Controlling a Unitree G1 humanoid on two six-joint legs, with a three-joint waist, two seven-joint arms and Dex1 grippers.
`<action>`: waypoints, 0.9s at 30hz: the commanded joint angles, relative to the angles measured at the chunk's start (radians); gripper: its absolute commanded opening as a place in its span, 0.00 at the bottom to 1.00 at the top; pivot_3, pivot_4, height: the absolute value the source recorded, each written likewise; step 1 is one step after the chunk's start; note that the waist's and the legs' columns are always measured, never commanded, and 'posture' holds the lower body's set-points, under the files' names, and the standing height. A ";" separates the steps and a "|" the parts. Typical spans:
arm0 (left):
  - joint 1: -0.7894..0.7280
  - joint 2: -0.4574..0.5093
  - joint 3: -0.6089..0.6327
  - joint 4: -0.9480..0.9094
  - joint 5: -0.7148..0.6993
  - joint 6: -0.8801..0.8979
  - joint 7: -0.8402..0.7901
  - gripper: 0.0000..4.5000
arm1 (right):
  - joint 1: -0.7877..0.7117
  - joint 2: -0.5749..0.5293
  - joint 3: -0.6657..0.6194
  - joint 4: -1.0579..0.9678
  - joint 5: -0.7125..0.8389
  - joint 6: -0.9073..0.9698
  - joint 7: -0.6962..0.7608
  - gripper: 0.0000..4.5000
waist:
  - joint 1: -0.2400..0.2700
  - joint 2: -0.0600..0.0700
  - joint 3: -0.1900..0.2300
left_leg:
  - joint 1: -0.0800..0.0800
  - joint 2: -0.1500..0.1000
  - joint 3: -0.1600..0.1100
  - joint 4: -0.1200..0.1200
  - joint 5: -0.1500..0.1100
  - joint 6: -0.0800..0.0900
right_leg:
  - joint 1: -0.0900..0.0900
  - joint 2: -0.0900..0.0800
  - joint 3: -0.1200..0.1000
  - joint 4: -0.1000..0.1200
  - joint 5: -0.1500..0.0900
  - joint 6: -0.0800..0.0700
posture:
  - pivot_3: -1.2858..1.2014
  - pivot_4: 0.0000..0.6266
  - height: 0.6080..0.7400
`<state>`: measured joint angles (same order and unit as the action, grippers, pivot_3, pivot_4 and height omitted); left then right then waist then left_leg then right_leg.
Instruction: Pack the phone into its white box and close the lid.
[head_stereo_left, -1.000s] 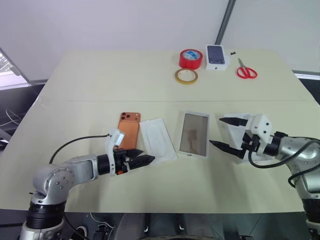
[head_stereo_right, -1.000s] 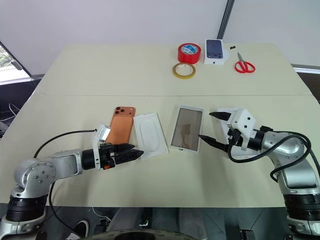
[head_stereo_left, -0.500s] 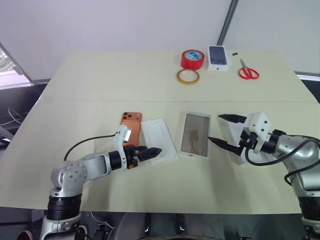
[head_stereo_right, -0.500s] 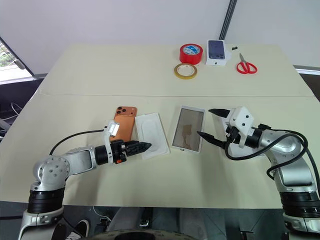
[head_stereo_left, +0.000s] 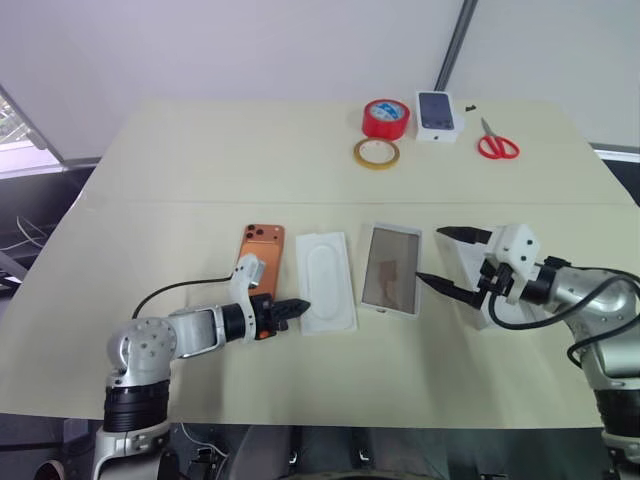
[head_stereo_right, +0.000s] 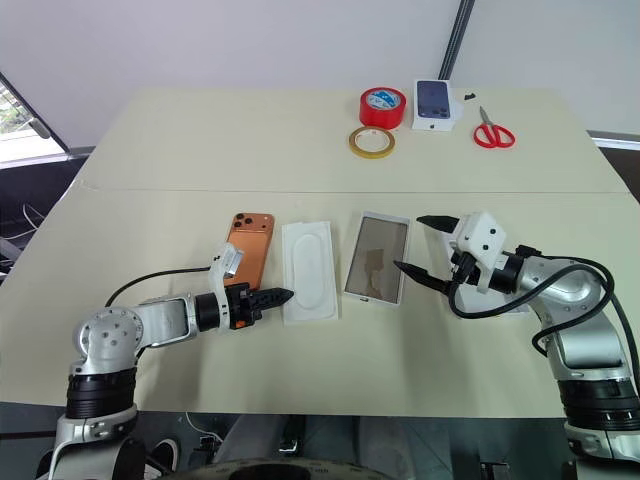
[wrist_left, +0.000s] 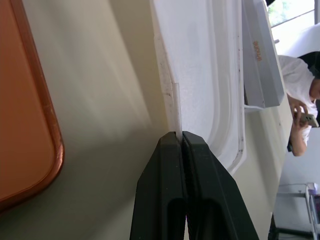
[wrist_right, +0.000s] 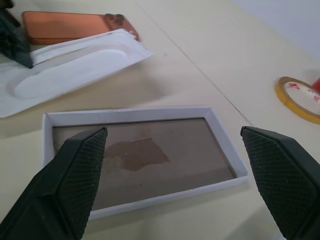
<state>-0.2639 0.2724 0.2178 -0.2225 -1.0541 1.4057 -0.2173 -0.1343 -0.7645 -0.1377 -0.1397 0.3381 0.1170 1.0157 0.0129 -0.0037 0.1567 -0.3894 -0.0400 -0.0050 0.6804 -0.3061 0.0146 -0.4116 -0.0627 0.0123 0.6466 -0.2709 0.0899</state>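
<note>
On the beige table, left gripper pinches the white insert's edge beside the phone; right gripper gapes near the white box.

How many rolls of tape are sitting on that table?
2, both at the far side of the table: a red roll standing beside the small phone-printed box, and a flat yellowish roll just in front of the red one. None seem hidden.

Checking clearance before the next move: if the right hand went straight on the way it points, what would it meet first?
Probably the white box: the open right hand points at it over bare table. Depth is uncertain.
</note>
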 joint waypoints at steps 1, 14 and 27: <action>-0.050 -0.013 0.063 0.014 -0.054 0.030 0.030 0.00 | 0.045 -0.001 0.042 -0.095 0.021 -0.009 0.042 1.00 | 0.000 -0.001 0.000 | 0.000 0.000 0.000 0.000 0.000 0.000 | 0.000 0.000 0.000 0.000 0.000 0.000 | 0.52 0.24 1.00; -0.178 0.025 0.166 0.075 -0.142 0.041 0.051 0.00 | -0.012 0.036 0.336 -0.068 -0.202 0.093 -0.024 0.94 | -0.002 -0.002 0.001 | -0.001 0.000 0.000 0.000 0.004 -0.007 | -0.001 0.001 0.000 0.001 0.000 0.000 | 0.52 0.24 1.00; -0.215 0.020 0.148 0.090 -0.175 0.018 0.047 0.00 | -0.096 0.099 0.367 -0.071 -0.155 0.098 0.013 0.01 | -0.002 -0.002 0.001 | -0.001 0.000 -0.001 0.000 0.004 -0.007 | -0.002 0.001 0.000 0.001 0.000 0.000 | 0.52 0.24 1.00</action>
<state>-0.4494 0.2928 0.3653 -0.1272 -1.1990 1.4296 -0.1712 -0.2144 -0.6802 0.2277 -0.1925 0.1645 0.2305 1.0214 0.0105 -0.0058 0.1580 -0.3902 -0.0403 -0.0056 0.6805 -0.3019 0.0072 -0.4132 -0.0619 0.0123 0.6474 -0.2708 0.0900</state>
